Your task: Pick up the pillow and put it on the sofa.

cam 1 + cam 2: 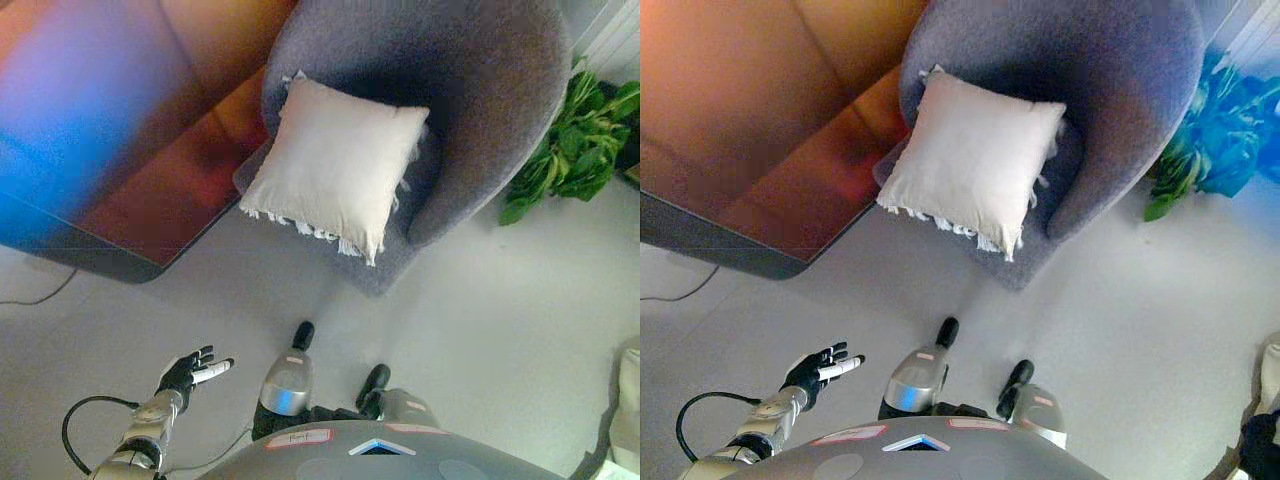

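Note:
A cream square pillow (338, 165) with a fringed edge lies on the seat of a grey rounded armchair (470, 110), its lower edge hanging over the seat's front. A large glossy screen (150, 130) fills the upper left, right beside the armchair. My left hand (190, 372) hovers low at the bottom left over the floor, far short of the pillow, fingers straight and spread, holding nothing. My right hand shows in neither view.
A green leafy plant (575, 145) stands to the right of the armchair. Pale grey floor (480, 320) stretches between me and the furniture. A white object (630, 400) sits at the right edge. A thin cable (35, 295) lies on the floor at far left.

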